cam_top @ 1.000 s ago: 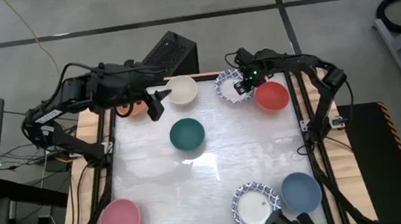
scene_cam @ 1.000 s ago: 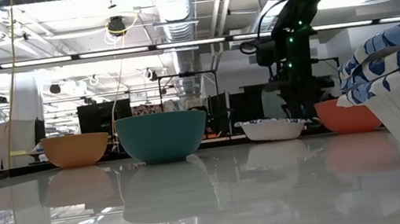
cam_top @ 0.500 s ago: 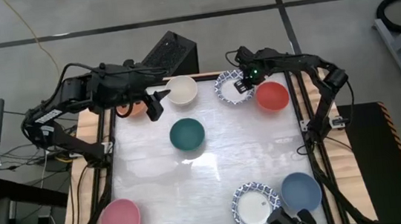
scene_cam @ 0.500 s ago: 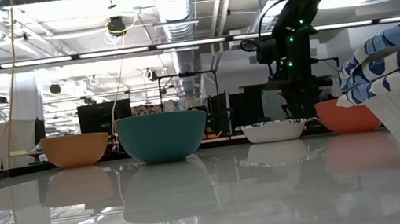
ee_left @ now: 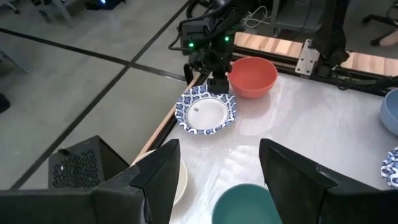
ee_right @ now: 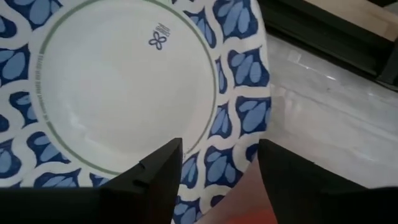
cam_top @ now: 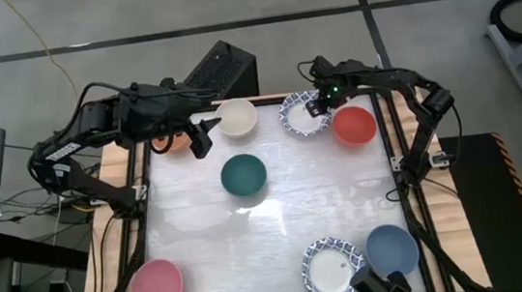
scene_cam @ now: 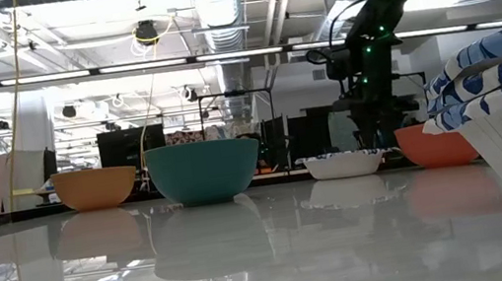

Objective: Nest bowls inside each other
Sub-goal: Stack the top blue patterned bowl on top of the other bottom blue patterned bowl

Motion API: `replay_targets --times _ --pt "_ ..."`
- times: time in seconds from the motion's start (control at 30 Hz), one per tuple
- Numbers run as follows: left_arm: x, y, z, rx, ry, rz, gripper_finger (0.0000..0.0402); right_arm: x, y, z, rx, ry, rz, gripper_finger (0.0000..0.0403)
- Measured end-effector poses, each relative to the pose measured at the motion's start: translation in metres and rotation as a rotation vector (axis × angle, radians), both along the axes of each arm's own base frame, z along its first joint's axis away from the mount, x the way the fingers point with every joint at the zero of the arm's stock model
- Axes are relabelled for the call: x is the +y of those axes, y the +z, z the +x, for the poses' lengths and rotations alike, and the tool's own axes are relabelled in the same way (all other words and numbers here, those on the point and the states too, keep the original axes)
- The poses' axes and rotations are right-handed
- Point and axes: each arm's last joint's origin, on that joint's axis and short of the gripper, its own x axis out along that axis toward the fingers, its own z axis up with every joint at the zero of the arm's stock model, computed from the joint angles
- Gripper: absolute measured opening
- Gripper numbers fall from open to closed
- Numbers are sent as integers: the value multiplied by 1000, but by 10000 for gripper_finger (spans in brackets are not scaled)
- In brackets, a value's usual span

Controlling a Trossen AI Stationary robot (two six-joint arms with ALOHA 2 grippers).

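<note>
On the far side stand an orange bowl (cam_top: 169,141), a cream bowl (cam_top: 237,117), a blue-and-white patterned bowl (cam_top: 299,117) and a red bowl (cam_top: 354,124). A dark green bowl (cam_top: 244,175) sits mid-table. My right gripper (ee_right: 217,186) hangs open, pointing down over the patterned bowl's rim (ee_right: 239,118) on the side toward the red bowl, and I see no touch. My left gripper (ee_left: 217,180) hovers open and empty above the far left, between the orange and cream bowls (cam_top: 203,134).
Near the front edge stand a pink bowl (cam_top: 156,285) at the left, a nested stack of patterned bowls (cam_top: 332,270) and a blue bowl (cam_top: 391,249) at the right. The table around the green bowl is bare. A black box (cam_top: 221,69) stands behind the far edge.
In the low view the far patterned bowl was slightly tilted a second ago, its left rim raised. It now sits level on the table. My right gripper stays over its rim.
</note>
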Motion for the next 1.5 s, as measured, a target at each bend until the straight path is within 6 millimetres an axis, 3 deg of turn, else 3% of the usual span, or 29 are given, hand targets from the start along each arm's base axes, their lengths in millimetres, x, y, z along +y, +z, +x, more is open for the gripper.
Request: replay_targets --times 0.4,0.77,0.9,1.2,1.5 --pt "0 0 0 -3 2 -3 210 -1 -1 0 4 -65 -5 212" --pt "0 0 0 -14 10 -18 210 -3 -20 1 67 -74 62 202" --pt "0 0 0 -16 12 -22 210 -1 -21 0 80 -74 78 166" --pt "0 0 0 -21 17 -30 210 2 -21 1 81 -34 100 22" --pt "0 -1 0 -28 29 -58 210 4 -11 4 57 -13 162 9"
